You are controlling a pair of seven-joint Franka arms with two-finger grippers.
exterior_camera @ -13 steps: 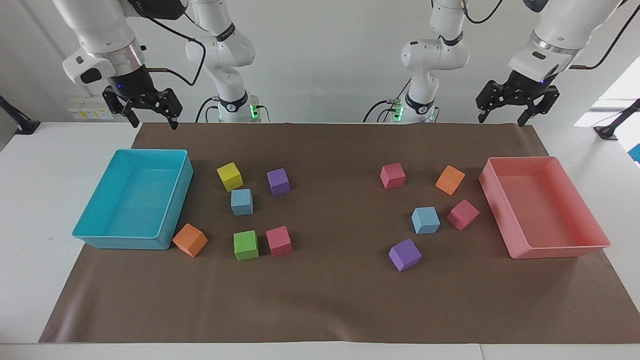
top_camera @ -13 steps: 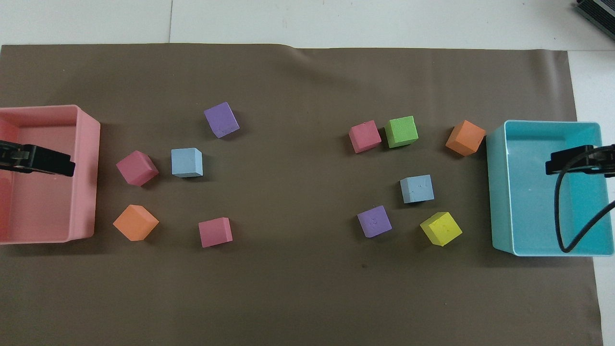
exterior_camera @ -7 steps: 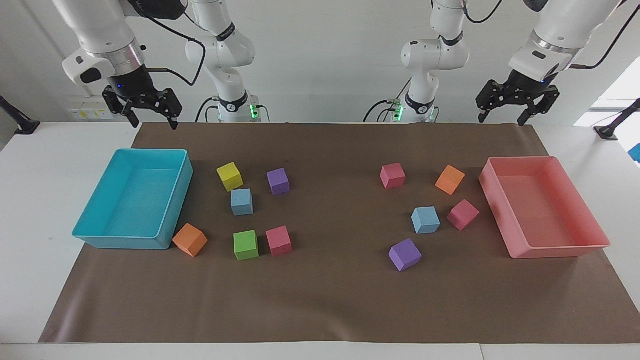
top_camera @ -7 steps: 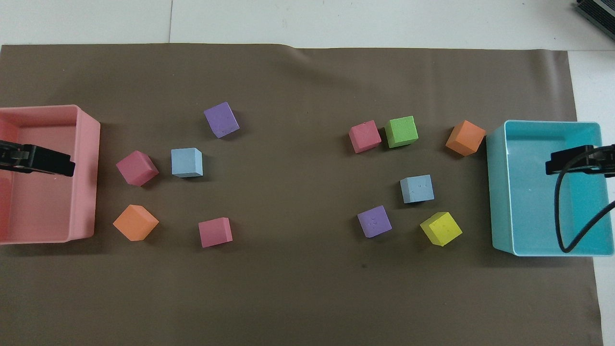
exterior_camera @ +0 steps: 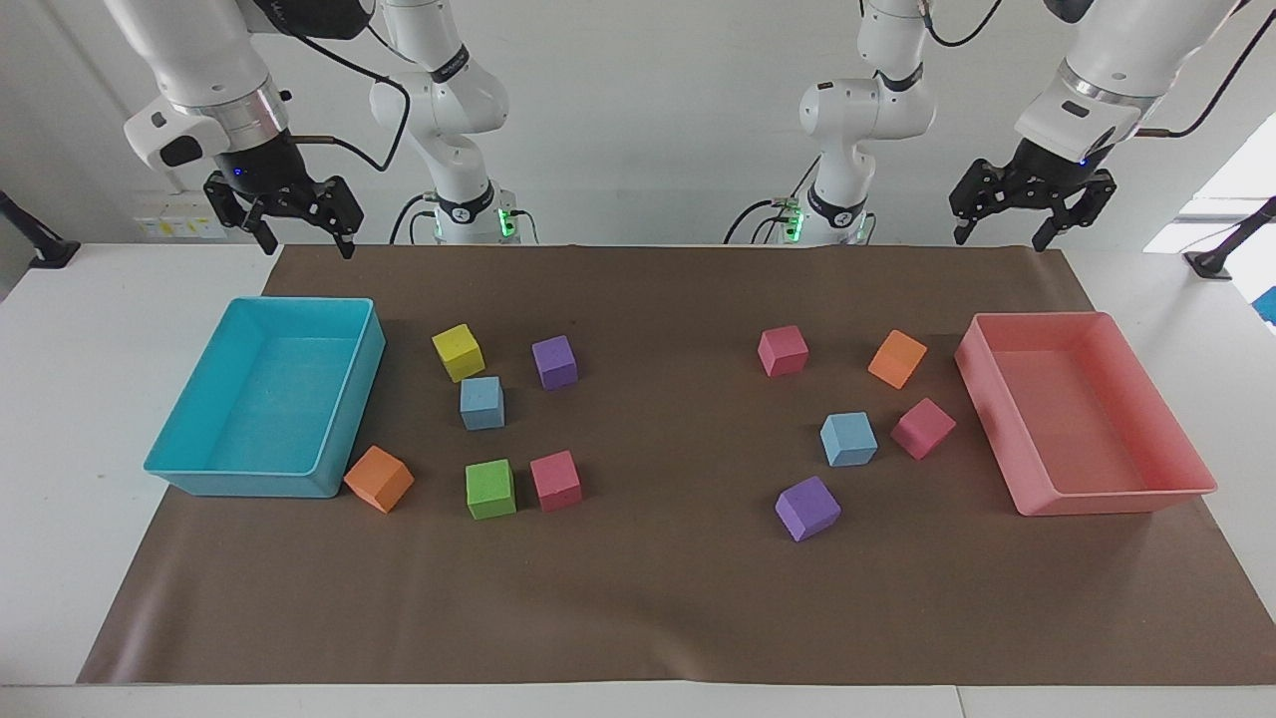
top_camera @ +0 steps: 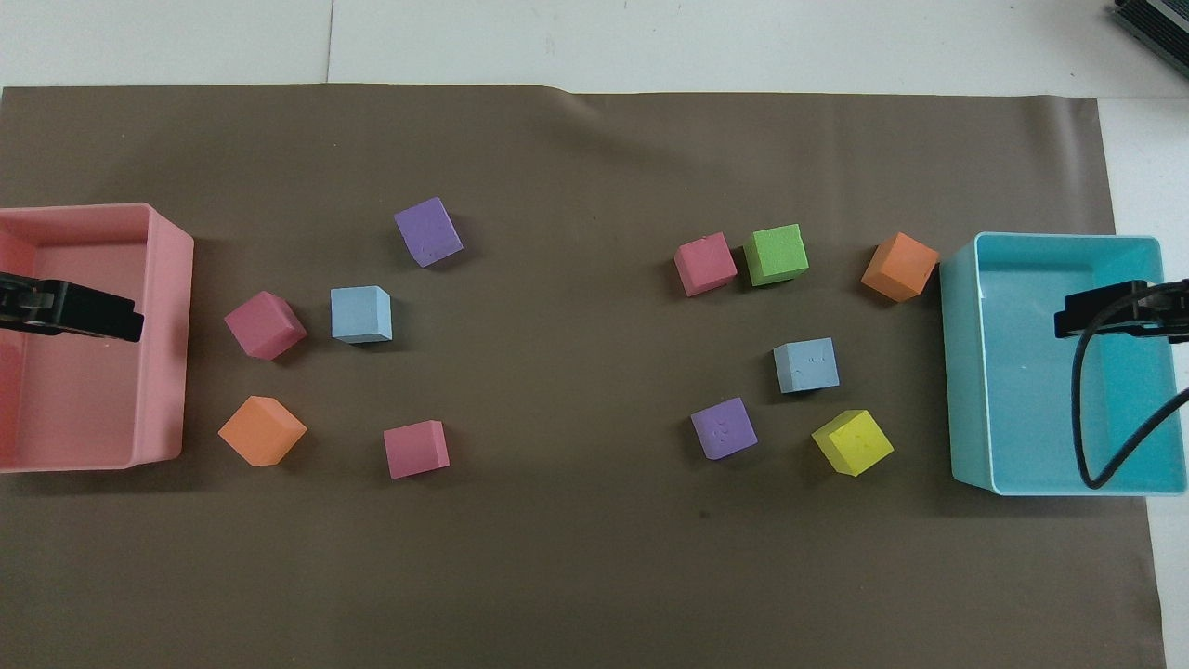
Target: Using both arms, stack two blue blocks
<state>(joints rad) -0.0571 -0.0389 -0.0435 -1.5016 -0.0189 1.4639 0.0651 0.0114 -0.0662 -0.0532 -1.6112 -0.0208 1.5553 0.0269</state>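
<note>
Blocks lie scattered on the brown mat: one blue block sits left of centre in the facing view, the other blue block right of centre. Right gripper hangs at upper left, left gripper at upper right, both with jaws apart and empty.
</note>
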